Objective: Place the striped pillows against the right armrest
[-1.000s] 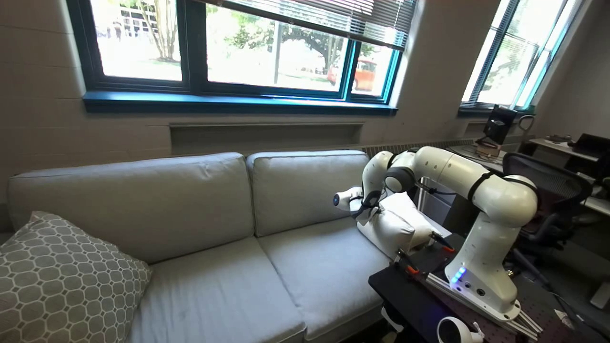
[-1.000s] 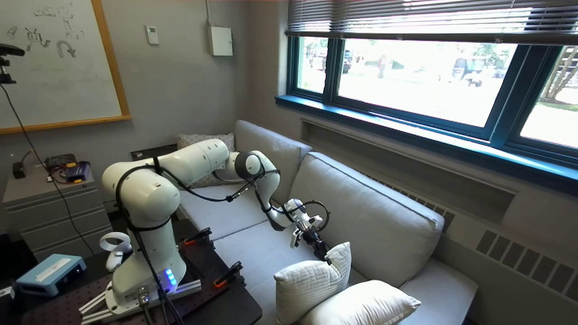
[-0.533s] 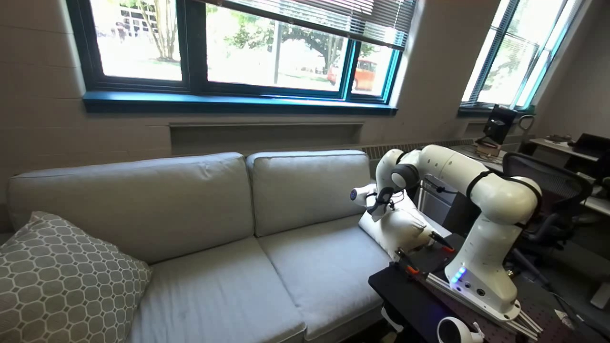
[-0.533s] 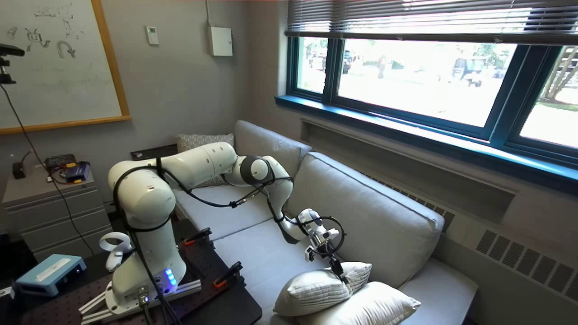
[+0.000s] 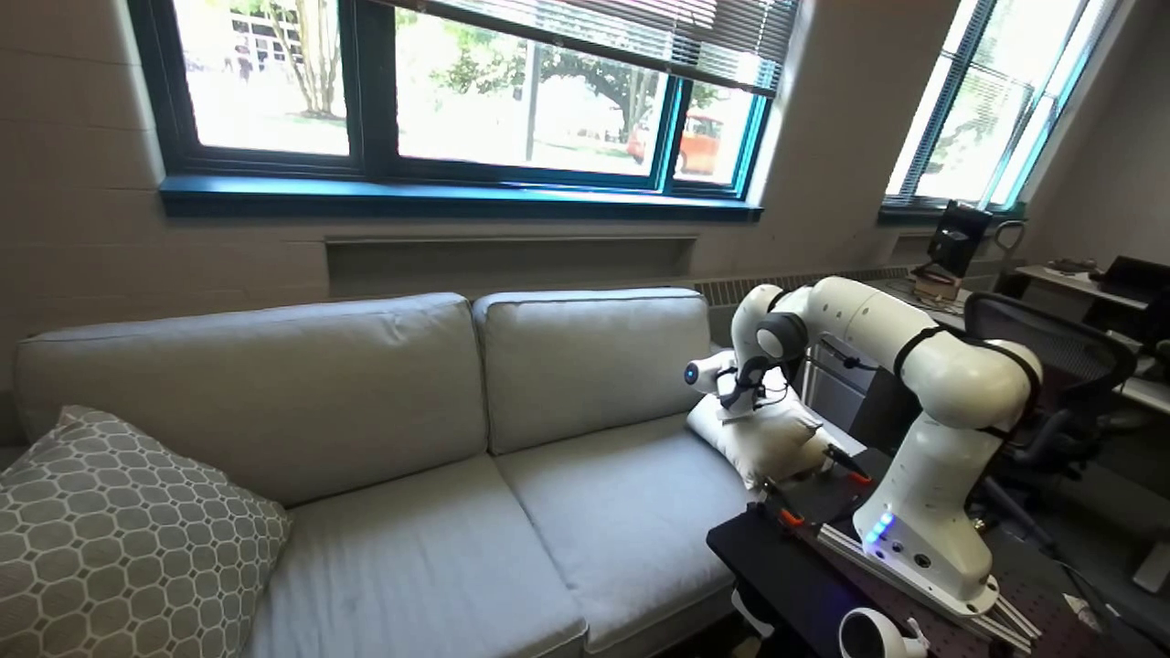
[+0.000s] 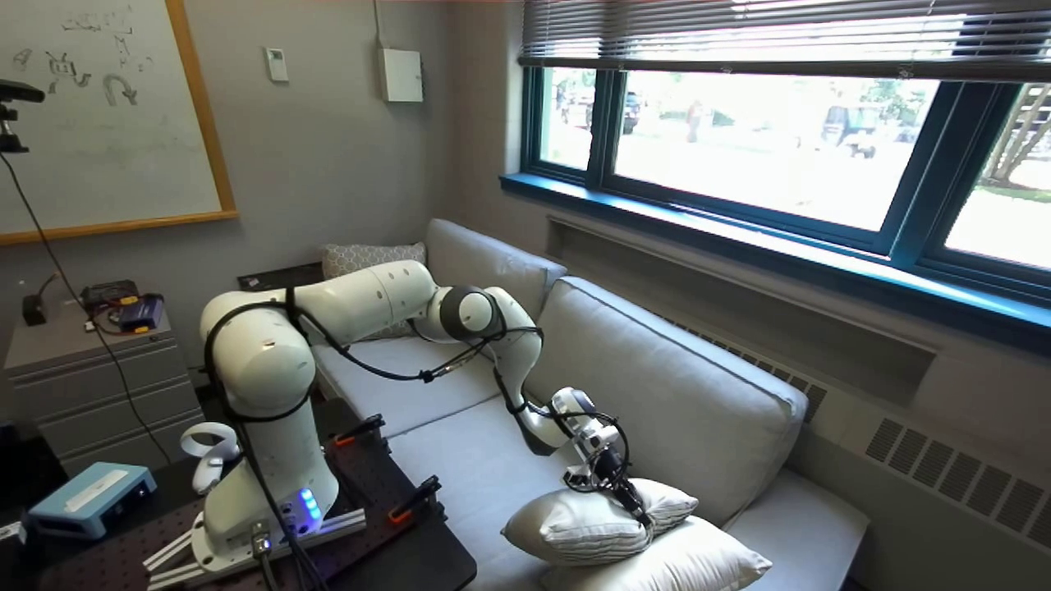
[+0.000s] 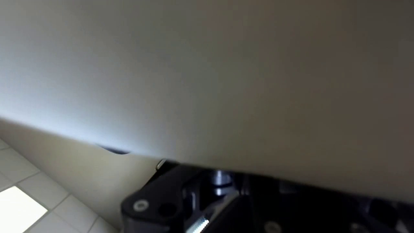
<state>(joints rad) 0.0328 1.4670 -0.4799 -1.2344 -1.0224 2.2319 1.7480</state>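
In an exterior view, the white arm (image 6: 267,365) stands near 8 o'clock on a black table (image 6: 443,566) and reaches across the sofa (image 6: 460,460). Its gripper (image 6: 643,519) slants down toward 5 o'clock, its end touching the upper pillow (image 6: 566,529), which is cream-white with faint stripes and creased there. The gripper is nearly closed, pinching cloth. This pillow lies tilted at 6 o'clock, its edge over the lower pillow (image 6: 681,562) at 5 o'clock. The right armrest (image 6: 813,525) shows at 4 o'clock, just beside the lower pillow; whether they touch is unclear. Between 9 and 10 o'clock, partly behind the arm, sits the lattice pillow (image 6: 374,257), well apart from the pair. A window (image 6: 764,156) fills 2 o'clock, a whiteboard (image 6: 107,156) 10 o'clock.

In an exterior view, the arm stands at 4 o'clock, its wrist (image 5: 722,376) close over the upper pillow, also at 4 o'clock; the gripper is mostly hidden here. The lattice pillow lies at 8 o'clock, the window at 12.

In the wrist view, a pale blurred surface (image 7: 194,81) spreads from 9 o'clock over 12 to 4; what it belongs to, I cannot tell. Dark gripper parts lie from 4 to 7 o'clock, and a bright panel (image 7: 21,208) shows at 8.
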